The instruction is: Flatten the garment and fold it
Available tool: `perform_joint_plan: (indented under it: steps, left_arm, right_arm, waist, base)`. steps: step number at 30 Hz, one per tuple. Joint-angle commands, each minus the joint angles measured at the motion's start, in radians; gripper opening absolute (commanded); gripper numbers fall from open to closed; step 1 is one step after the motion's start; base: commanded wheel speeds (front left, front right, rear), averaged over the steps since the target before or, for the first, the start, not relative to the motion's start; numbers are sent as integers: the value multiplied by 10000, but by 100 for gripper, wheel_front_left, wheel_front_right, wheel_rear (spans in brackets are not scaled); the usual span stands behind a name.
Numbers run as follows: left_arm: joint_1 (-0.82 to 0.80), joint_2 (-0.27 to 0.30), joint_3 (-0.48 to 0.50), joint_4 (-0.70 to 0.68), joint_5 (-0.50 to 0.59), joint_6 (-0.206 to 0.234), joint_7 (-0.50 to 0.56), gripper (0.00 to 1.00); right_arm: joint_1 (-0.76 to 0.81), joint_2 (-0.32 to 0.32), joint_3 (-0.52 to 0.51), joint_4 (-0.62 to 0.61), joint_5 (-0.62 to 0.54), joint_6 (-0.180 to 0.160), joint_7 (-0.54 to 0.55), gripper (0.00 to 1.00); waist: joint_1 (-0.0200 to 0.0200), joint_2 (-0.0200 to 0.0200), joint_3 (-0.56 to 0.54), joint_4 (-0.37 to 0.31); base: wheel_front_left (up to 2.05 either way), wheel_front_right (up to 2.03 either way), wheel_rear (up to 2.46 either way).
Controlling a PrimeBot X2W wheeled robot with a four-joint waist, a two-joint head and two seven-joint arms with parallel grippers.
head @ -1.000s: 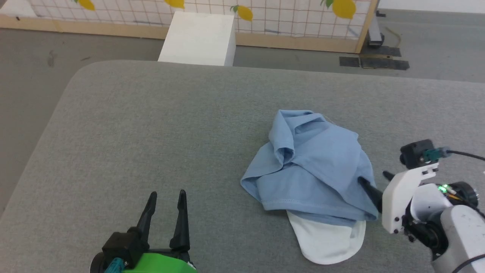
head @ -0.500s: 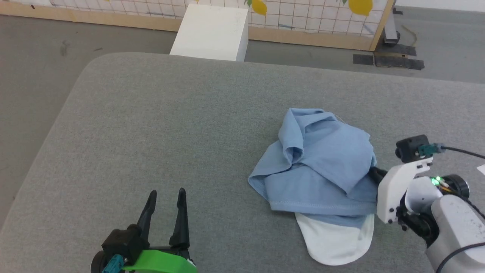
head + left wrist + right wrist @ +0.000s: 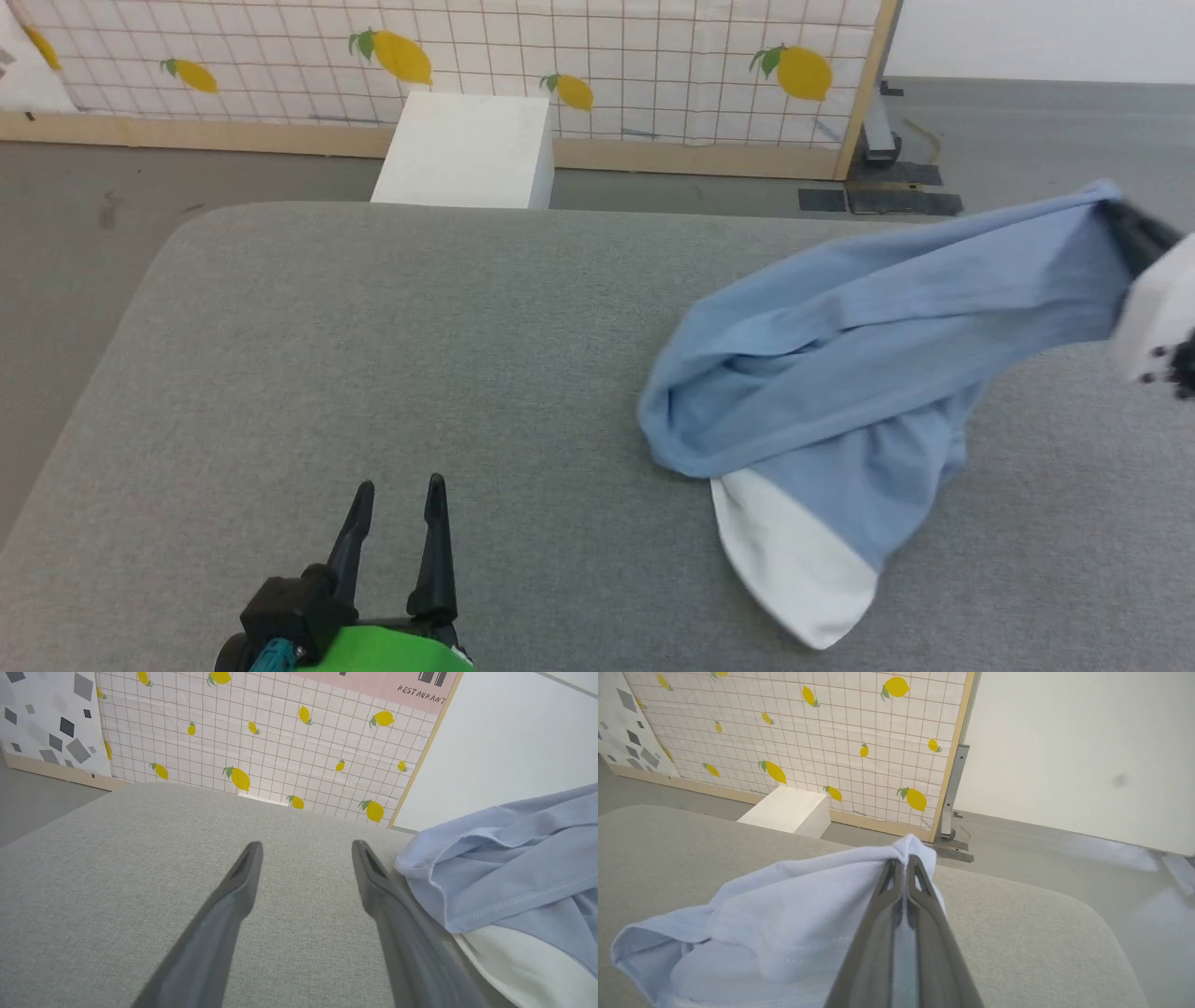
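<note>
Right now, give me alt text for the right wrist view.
The right claw is shut on a fold of the light blue shirt, which hangs toward the grey table. Behind stand a white box and a lemon-patterned screen.

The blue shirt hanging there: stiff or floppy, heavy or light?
Probably floppy: the shirt sags in folds from the right pincer, its white end resting on the grey surface. Likely light: one pinched edge seems to carry it.

Left pincer: black fingers, green mount, teal plug
</note>
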State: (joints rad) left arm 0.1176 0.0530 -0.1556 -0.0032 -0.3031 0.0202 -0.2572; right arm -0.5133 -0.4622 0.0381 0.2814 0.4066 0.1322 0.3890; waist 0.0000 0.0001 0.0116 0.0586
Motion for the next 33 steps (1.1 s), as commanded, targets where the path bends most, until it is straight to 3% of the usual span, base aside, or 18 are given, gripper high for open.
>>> perform_joint_plan:
  steps: [1,7,15,16,17,18,22,26,33]
  left_arm:
    - [90,-27,30,-28,-15,32,-45,100]
    - [22,-28,-79,28,-41,-24,-45,100]
    - [-279,-28,-39,148,84,-168,-45,100]
    - [-313,-28,-25,164,98,-180,-45,100]
    - [-338,-28,-19,179,106,-186,-45,100]
    - [-352,-28,-18,192,112,-189,-45,100]
    - [-379,-28,-41,238,94,-174,-45,100]
    - [-404,-28,-110,247,2,-142,-45,100]
    - [-481,-28,-303,237,-187,-81,-45,100]
  right_arm:
    - [-30,-117,-236,-77,-166,-15,165,0]
    - [1510,-406,-1440,289,-869,-15,582,0]
    - [3744,403,-2039,1347,-1249,-15,250,0]
    - [3821,496,-2055,1435,-1301,-15,130,15]
    - [3830,589,-2078,1496,-1335,-15,5,65]
    - [3798,645,-2077,1517,-1357,-15,-77,100]
    - [3303,628,-1801,1097,-1286,-15,-186,100]
    - [2617,420,-1338,-112,-992,-15,80,100]
    - [1805,61,281,-2171,-138,-15,1714,100]
  waist:
    - [0,-1,18,-109]
    - [0,-1,325,-121]
    - [0,-1,729,-88]
    - [0,-1,756,-108]
    - [0,-1,773,-136]
    - [0,-1,780,-160]
    - [0,-1,747,-279]
    - [0,-1,692,-314]
    - [0,-1,736,14]
  base:
    - [0,0,0]
    - [0,0,0]
    - [0,0,0]
    - [0,0,0]
    - [0,0,0]
    - [0,0,0]
    - [0,0,0]
    - [0,0,0]
    - [0,0,0]
